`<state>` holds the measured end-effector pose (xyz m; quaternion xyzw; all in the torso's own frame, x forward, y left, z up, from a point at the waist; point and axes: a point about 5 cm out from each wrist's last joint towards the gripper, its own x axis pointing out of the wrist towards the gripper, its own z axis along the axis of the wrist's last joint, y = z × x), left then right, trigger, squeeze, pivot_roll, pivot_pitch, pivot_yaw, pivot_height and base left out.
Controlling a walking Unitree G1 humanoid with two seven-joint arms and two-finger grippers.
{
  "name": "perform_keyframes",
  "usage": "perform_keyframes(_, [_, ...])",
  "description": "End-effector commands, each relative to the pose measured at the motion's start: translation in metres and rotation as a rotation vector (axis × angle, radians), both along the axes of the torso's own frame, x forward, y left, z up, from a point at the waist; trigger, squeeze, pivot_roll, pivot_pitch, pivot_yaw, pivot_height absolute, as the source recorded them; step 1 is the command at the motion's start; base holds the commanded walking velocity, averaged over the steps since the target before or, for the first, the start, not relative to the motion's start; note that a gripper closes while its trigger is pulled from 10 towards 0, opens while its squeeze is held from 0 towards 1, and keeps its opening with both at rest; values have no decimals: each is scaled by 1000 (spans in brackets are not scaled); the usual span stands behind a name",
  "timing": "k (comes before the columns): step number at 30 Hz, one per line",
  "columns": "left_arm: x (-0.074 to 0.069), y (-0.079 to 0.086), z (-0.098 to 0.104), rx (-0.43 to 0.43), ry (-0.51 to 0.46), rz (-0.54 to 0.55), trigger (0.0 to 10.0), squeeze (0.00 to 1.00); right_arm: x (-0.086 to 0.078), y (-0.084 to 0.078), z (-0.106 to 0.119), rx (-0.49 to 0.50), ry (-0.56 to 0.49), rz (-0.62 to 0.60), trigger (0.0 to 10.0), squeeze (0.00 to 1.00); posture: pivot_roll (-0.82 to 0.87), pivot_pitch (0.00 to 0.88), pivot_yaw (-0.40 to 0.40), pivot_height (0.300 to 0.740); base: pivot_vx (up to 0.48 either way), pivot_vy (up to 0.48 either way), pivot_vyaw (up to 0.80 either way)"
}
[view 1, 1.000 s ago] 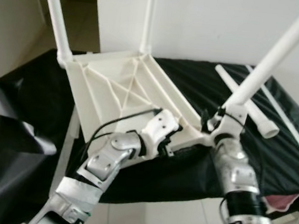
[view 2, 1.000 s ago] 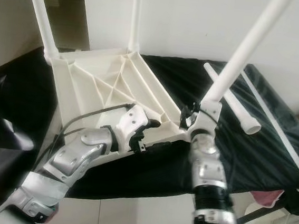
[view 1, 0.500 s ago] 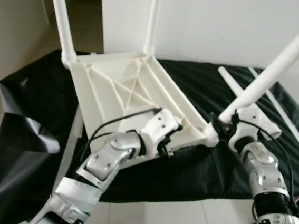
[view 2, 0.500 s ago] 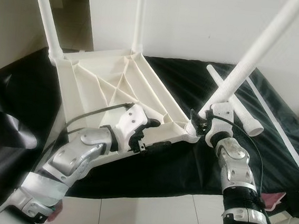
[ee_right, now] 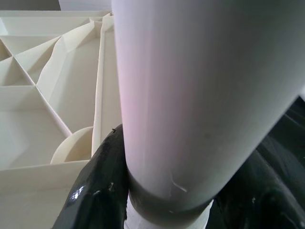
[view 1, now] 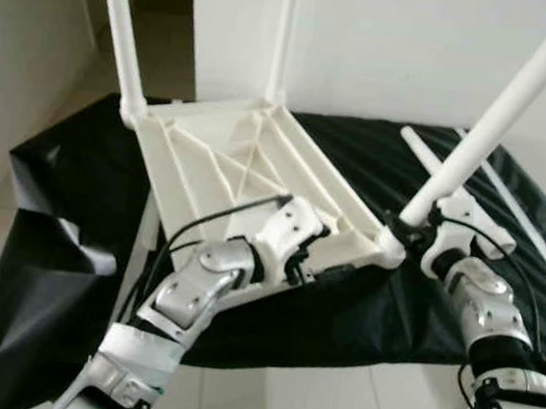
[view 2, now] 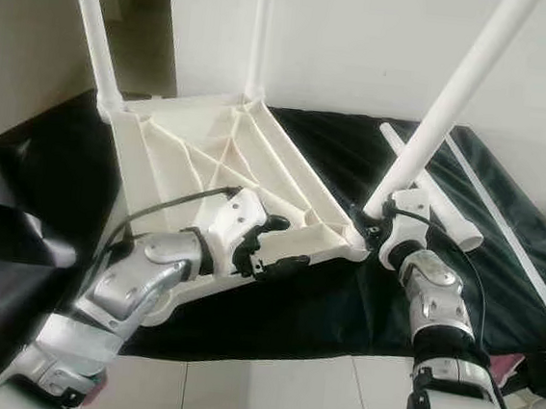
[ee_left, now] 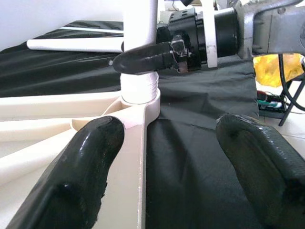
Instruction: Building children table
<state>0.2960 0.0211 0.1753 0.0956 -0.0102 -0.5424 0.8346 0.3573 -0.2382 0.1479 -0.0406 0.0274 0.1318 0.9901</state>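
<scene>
Two risks: the right gripper, clamped on the leg, cross-threads it if the top slips from the left gripper, spread astride its near rim.

Both eye views look forward and down from the head onto the same upturned tabletop on the black-draped desk, from slightly offset angles. The left wrist view looks along its claw toward the near corner leg. The right wrist view sits so close that the leg's surface looks blurred.
</scene>
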Motion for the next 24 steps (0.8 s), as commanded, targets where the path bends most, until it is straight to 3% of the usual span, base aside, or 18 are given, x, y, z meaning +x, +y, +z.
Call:
perform_keyframes(1, [2,0,2,18,-9,-1,10000,0,0,-4,-7,34,64,-12,10000,0,56,0,-19,740,0,0,0])
perform_keyframes(7, [5,2,-3,53,-27,19,10000,0,3,-4,-6,50,91,-9,10000,0,55,0,-21,740,0,0,0])
perform_keyframes(12, [11,4,-8,105,-43,49,10000,0,5,-3,-3,45,174,40,10000,0,47,0,-20,740,0,0,0])
perform_keyframes(24, [8,-1,-5,87,-42,33,10000,0,7,-2,-2,0,239,98,10000,0,44,0,-23,740,0,0,0])
